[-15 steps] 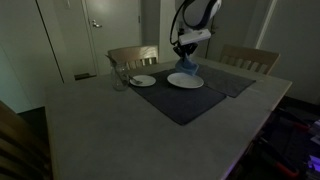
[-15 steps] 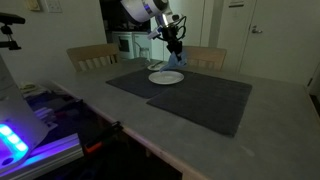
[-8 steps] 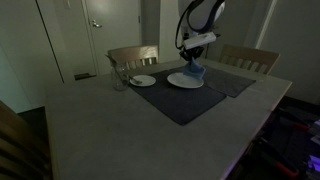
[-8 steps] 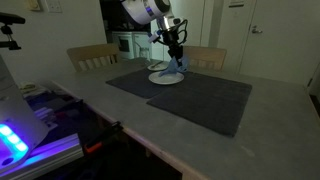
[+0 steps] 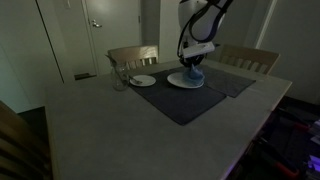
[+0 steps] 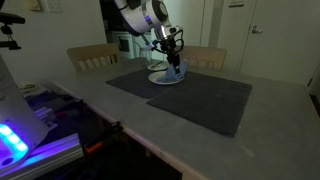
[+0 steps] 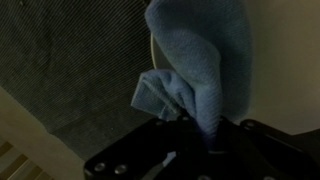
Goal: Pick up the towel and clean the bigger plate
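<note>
Dim dining room, grey desk (image 5: 100,135) with dark placemats (image 5: 185,102) over its far half. They look like two overlapping mats, but the edges are hard to read in this light.

Around the bigger plate (image 5: 180,82):
- One smaller plate (image 5: 143,80) is just beside it on the same mat, not touching.
- One clear glass (image 5: 119,77) stands past the smaller plate, off the mat.
- Two wooden chairs are behind the plate at the desk's far edge (image 5: 132,54) (image 5: 248,58).
- A white door (image 5: 100,28) is well behind the plate.
- Blue-lit gear (image 6: 15,140) sits well apart from it, off the desk, in an exterior view.
- Nothing stands between the plate and the arm.

Counts: two plates, one glass, one towel, three chairs.

The towel (image 5: 193,75) is blue, bunched and hanging from the hand. Its lower end rests on the bigger plate, toward the side away from the smaller plate. It is also seen in an exterior view (image 6: 176,70) over the plate (image 6: 158,78).

The arm (image 5: 196,18) comes down from above and behind the plate, wrist bent, with the hand (image 5: 195,62) pointing down right over it. In the wrist view the hand (image 7: 205,140) is pinched narrow on the top of the towel (image 7: 200,50), with cloth draping out ahead over the mat (image 7: 70,60).
</note>
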You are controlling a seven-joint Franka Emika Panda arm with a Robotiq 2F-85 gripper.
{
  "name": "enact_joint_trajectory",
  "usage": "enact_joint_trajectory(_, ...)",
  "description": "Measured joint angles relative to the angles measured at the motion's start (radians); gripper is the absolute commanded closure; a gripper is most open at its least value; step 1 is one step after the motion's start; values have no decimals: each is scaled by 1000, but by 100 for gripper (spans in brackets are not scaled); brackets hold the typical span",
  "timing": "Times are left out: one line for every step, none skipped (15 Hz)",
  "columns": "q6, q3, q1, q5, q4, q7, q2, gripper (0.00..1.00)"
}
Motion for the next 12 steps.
enact_joint_trajectory(12, 5, 0, 1, -4, 17, 4, 97)
enact_joint_trajectory(22, 10, 0, 3, -8, 32, 7, 97)
enact_joint_trajectory(32, 15, 0, 3, -11, 46, 8, 97)
enact_joint_trajectory(43, 19, 0, 4, -13, 56, 9, 97)
enact_joint_trajectory(51, 25, -1, 7, -14, 63, 9, 97)
enact_joint_trajectory(58, 33, -1, 10, -15, 68, 10, 97)
enact_joint_trajectory(64, 42, -2, 18, -15, 69, 10, 97)
enact_joint_trajectory(71, 53, -3, 28, -15, 69, 10, 97)
enact_joint_trajectory(80, 65, -5, 42, -15, 69, 10, 97)
enact_joint_trajectory(87, 80, -9, 59, -15, 67, 10, 97)
enact_joint_trajectory(92, 99, -15, 86, -15, 60, 10, 97)
enact_joint_trajectory(95, 119, -24, 114, -15, 48, 11, 97)
